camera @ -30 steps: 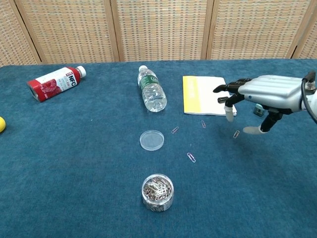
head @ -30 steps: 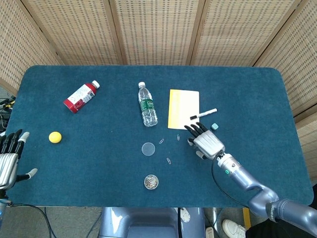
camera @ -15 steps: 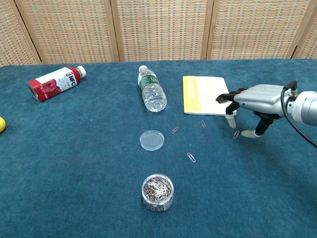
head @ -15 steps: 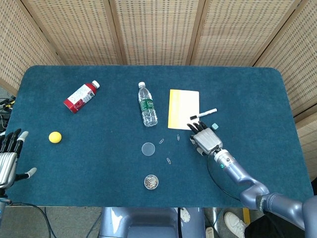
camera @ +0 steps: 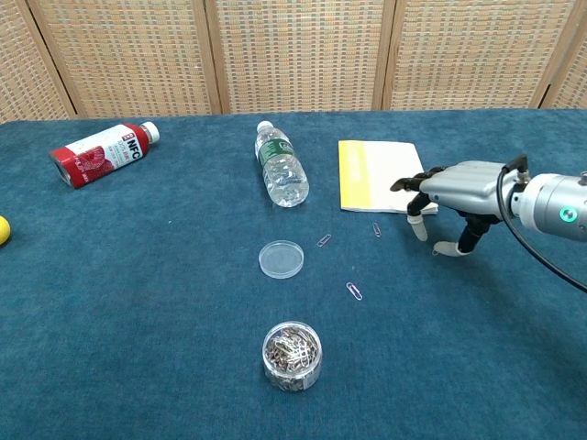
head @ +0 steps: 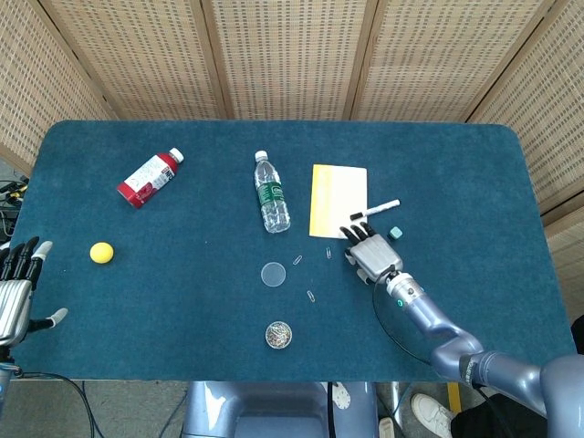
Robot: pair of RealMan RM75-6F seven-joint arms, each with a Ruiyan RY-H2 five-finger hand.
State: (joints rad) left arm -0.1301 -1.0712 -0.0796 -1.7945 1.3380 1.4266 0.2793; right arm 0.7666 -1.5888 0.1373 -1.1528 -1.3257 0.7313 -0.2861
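Matt, napped cloth in deep teal over the table (head: 182,301), like felt or short carpet. At right of centre, smooth silver-grey metal-look shell on the right hand (camera: 459,188), with black fingers (camera: 404,183) and pale glossy tips. Beside it, matt paper notepad (camera: 376,174), yellow and cream. At lower centre, clear glossy plastic jar (camera: 292,354) filled with shiny metal paper clips; just above, a clear plastic lid (camera: 281,258). Upper centre, transparent ribbed plastic water bottle (camera: 282,167) with green label. Upper left, glossy red juice bottle (camera: 99,153). Along the top, woven rattan-like screens (head: 292,55) in light wooden frames, rough in texture.
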